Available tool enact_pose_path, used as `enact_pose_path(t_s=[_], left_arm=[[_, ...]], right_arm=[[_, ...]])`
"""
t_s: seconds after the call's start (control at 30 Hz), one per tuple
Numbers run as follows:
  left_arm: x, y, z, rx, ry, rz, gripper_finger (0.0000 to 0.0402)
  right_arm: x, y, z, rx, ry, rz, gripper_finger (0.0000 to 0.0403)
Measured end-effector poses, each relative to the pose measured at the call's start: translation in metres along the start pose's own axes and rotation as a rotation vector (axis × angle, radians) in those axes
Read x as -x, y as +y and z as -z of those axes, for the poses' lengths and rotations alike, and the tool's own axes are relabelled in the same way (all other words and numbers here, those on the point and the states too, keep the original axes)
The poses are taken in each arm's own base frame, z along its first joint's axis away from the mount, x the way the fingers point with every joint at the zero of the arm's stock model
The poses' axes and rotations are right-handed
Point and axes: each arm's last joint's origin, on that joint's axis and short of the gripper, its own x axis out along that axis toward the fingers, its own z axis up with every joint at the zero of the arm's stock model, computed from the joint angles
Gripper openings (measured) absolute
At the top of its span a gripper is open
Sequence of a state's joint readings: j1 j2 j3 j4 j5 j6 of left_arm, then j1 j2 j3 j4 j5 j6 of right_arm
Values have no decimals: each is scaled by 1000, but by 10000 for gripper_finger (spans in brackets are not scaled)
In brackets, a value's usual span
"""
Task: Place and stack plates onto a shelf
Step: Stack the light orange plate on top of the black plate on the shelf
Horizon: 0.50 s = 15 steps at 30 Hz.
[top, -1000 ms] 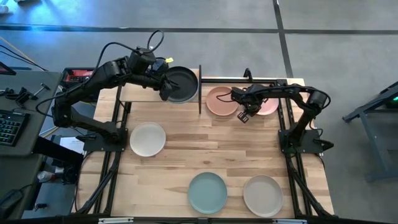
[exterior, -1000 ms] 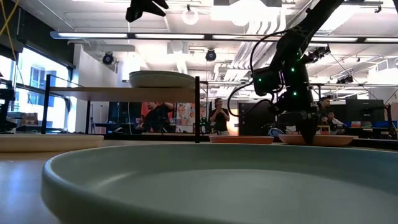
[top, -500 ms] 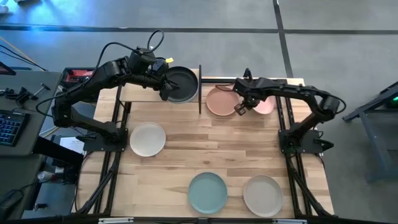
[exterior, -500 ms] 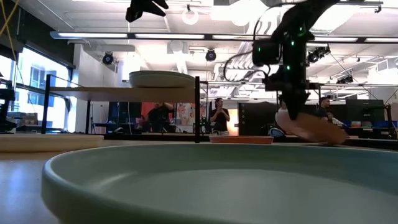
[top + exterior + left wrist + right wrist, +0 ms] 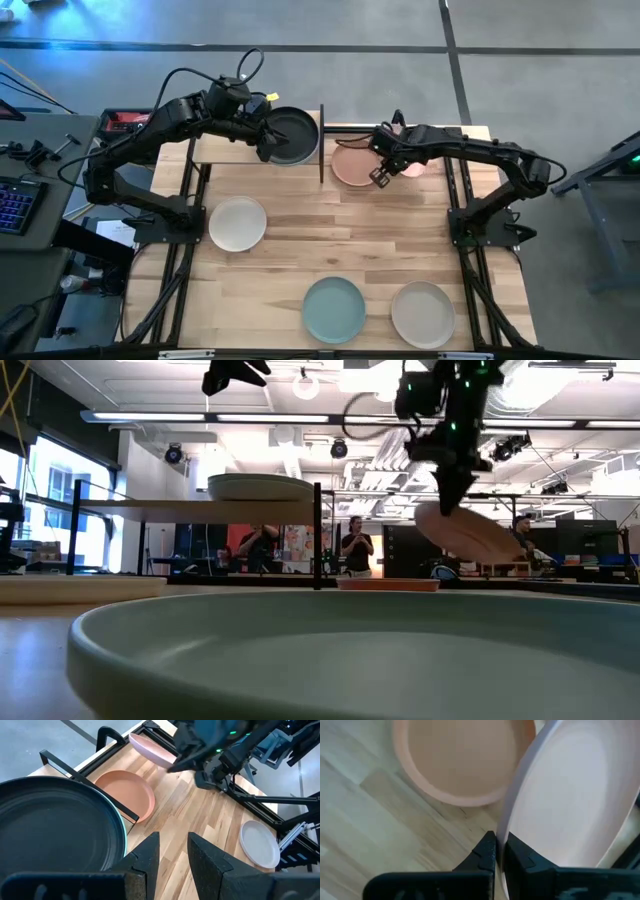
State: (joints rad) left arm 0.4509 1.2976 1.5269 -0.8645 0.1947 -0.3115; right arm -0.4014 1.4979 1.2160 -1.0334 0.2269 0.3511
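The right tool [image 5: 447, 503] pinches the pink plate [image 5: 468, 532] by its rim, now lifted tilted off the bench, ready for the shelf [image 5: 235, 150]. The left tool [image 5: 172, 852] hovers spread.

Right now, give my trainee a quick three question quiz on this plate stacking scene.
1. True or false: the pink plate rests flat on the table.
2. Which holds the pink plate: A) left gripper, B) right gripper?
3. Fill in: the black plate sits on the ____.

Key: 1 false, it hangs tilted in the air beside the salmon plate. 2 B. 3 shelf.
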Motion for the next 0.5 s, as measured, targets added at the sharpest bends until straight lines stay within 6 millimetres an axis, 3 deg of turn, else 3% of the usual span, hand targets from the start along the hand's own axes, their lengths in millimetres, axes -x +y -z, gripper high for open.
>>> enact_pose_path(t_s=[0.23,0.5], left_arm=[[-5,2,0,27,16,-8,90],[-30,19,-5,170,47,-68,90]], right_arm=[[45,18,-14,138,-140,0,0],[92,25,-28,443,-300,5,0]])
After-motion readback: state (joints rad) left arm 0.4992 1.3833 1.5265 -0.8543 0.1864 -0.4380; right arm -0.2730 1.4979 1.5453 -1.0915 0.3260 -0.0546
